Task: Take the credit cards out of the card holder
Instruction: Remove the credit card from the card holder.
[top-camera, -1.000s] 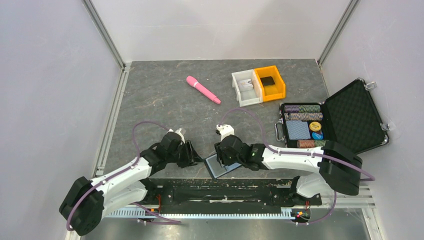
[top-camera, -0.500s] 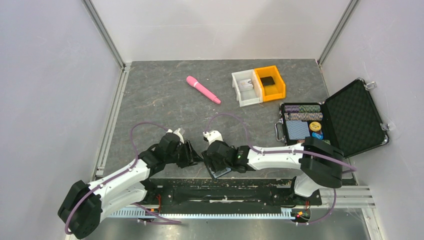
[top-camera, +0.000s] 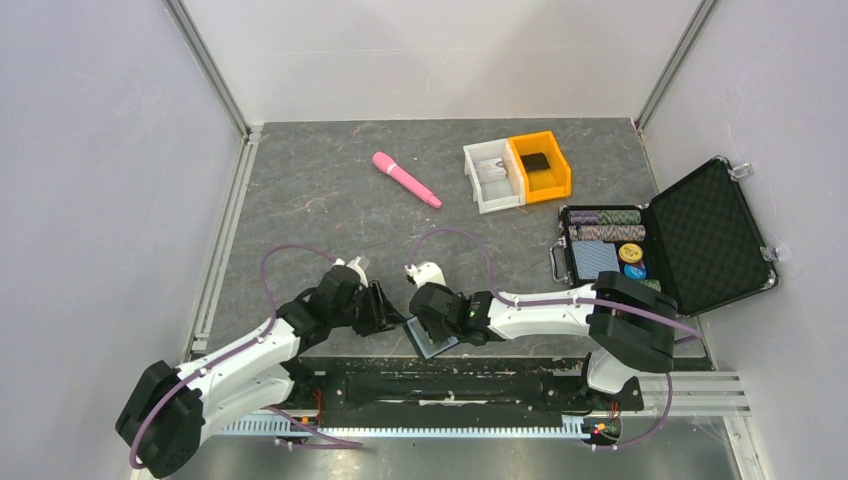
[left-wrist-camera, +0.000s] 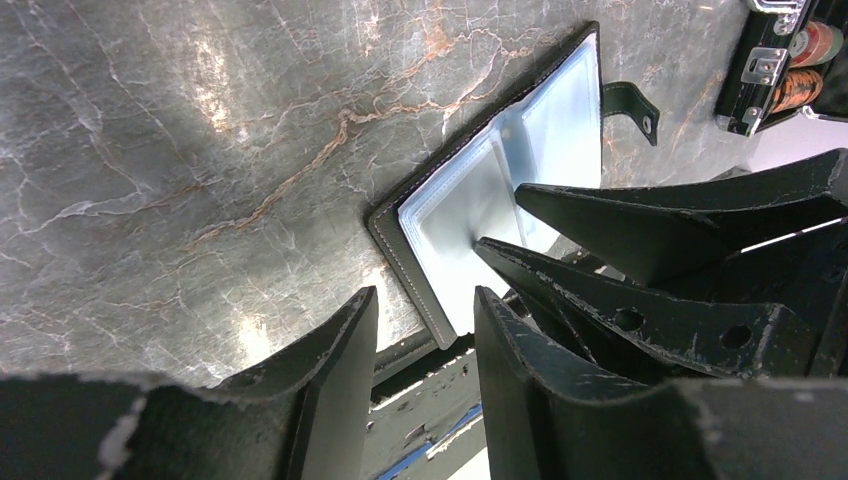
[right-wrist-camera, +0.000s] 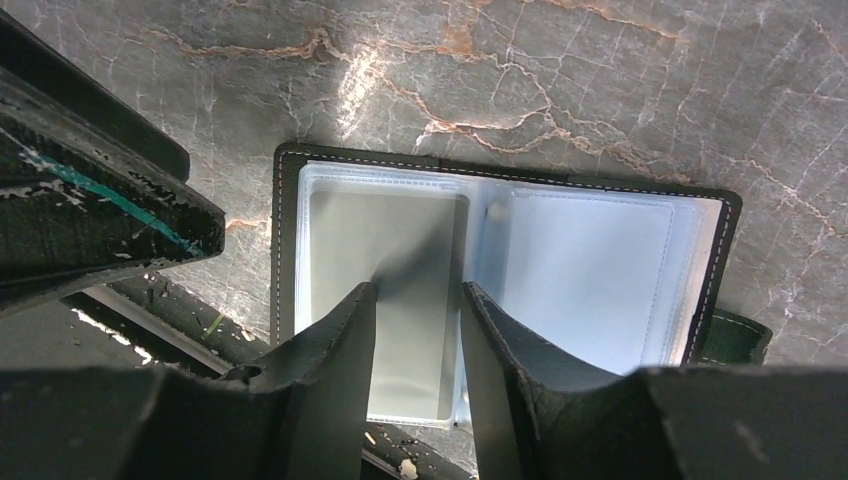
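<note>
Well left of the poker-chip case (top-camera: 705, 235) lies the open card holder (right-wrist-camera: 590, 270), likely light and floppy; right gripper (right-wrist-camera: 417, 295) and left gripper (left-wrist-camera: 425, 300) are narrowly parted, empty; I'd pinch its slick grey card's (right-wrist-camera: 385, 240) edge.

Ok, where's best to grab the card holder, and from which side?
The black stitched edge nearest the left gripper, from the left: the card holder lies open and flat, and that corner seems to overhang the table's near edge.

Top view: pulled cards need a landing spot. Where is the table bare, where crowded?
Bare: grey marbled table left of the pink wand, and between wand and open black card holder. Crowded: there, left gripper and right gripper meet.
</note>
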